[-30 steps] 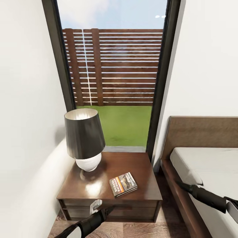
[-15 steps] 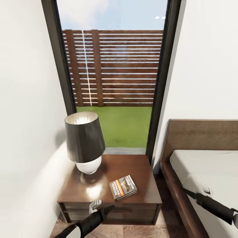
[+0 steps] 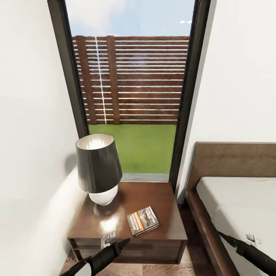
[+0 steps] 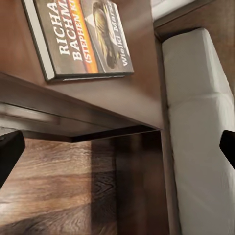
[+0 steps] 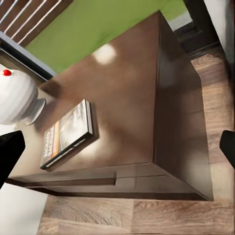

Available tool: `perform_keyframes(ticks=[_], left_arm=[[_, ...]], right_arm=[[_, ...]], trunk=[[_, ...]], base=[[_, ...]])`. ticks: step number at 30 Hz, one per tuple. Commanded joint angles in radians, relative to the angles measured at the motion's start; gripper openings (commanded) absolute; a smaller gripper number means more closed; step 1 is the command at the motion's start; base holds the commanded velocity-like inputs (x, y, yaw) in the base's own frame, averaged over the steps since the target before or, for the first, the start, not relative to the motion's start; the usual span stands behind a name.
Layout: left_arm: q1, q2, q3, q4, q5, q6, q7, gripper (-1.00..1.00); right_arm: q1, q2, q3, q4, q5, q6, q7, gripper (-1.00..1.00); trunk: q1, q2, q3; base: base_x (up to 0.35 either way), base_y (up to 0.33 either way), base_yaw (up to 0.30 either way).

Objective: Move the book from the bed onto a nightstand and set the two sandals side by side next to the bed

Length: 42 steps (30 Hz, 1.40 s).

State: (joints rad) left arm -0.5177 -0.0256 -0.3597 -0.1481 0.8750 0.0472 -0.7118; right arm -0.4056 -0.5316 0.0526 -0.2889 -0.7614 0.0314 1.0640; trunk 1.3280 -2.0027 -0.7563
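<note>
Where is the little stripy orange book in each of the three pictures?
Head view: the thin orange-striped paperback book lies on the dark brown wooden nightstand, near its front edge, right of the lamp.
Left wrist view: the book is in the upper left.
Right wrist view: the book is at left of centre.
Shared landmark: the nightstand's glossy top.

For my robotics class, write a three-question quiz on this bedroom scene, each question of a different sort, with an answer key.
1. True or false: the book lies on the bed.
2. Multiple choice: What stands on the nightstand beside the book? A) a vase B) a lamp C) a clock
3. Fill in: the left gripper has its fingers spread and holds ____.

Key: 1 false, it lies on the nightstand; 2 B; 3 nothing.
</note>
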Motion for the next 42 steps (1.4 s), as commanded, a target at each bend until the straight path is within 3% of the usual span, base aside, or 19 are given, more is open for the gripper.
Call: perform_keyframes(ticks=[1,9,11,13,16,26,28,31,33,36,42], left_arm=[[-0.001,0.001,-0.006,0.001,0.010,0.005,0.007,1.00],[-0.001,0.009,-0.007,0.003,0.010,-0.001,0.043,1.00],[-0.001,0.013,-0.007,0.019,0.010,-0.015,0.049,1.00],[-0.001,0.013,-0.007,0.045,0.010,-0.030,0.051,1.00],[-0.001,0.013,-0.007,0.075,0.010,-0.051,0.051,1.00],[-0.001,0.012,-0.007,0.124,0.012,-0.077,0.052,1.00],[-0.001,0.012,-0.007,0.125,0.012,-0.078,0.051,1.00],[-0.001,0.013,-0.006,0.125,0.012,-0.078,0.051,1.00],[-0.001,0.013,-0.006,0.125,0.012,-0.078,0.051,1.00],[-0.001,0.013,-0.006,0.125,0.012,-0.078,0.051,1.00],[-0.001,0.013,-0.006,0.125,0.012,-0.078,0.051,1.00]], right_arm=[[-0.001,-0.001,0.006,0.014,-0.009,-0.001,0.002,1.00],[0.000,0.008,0.009,0.113,0.005,-0.041,-0.001,1.00],[0.000,0.055,0.009,0.174,0.063,-0.049,-0.003,1.00],[0.000,0.087,0.008,0.219,0.087,-0.050,-0.007,1.00],[-0.001,0.106,0.005,0.264,0.096,-0.050,-0.012,1.00],[-0.001,0.120,0.001,0.289,0.102,-0.032,-0.013,1.00],[-0.001,0.120,0.000,0.287,0.102,-0.034,-0.055,1.00],[-0.001,0.121,-0.002,0.258,0.101,-0.038,-0.218,1.00],[-0.001,0.121,0.000,0.178,0.103,-0.043,-0.364,1.00],[-0.001,0.121,0.005,0.035,0.107,-0.046,-0.491,1.00],[0.000,0.121,0.007,-0.100,0.112,-0.044,-0.548,1.00]], trunk=[[-0.004,0.007,0.002],[-0.035,0.063,0.027],[-0.042,0.077,0.034],[-0.050,0.091,0.040],[-0.062,0.112,0.049],[-0.100,0.182,0.081],[-0.108,0.196,0.087],[-0.119,0.217,0.096],[-0.127,0.231,0.103],[-0.138,0.252,0.112],[-0.161,0.294,0.131]], base=[[0.000,0.000,0.000],[0.000,0.000,0.000],[0.000,0.000,0.000],[0.000,0.000,0.000],[0.000,0.000,0.000],[0.000,0.000,0.000],[0.000,0.000,0.000],[0.000,0.000,0.000],[0.000,0.000,0.000],[0.000,0.000,0.000],[0.000,0.000,0.000]])
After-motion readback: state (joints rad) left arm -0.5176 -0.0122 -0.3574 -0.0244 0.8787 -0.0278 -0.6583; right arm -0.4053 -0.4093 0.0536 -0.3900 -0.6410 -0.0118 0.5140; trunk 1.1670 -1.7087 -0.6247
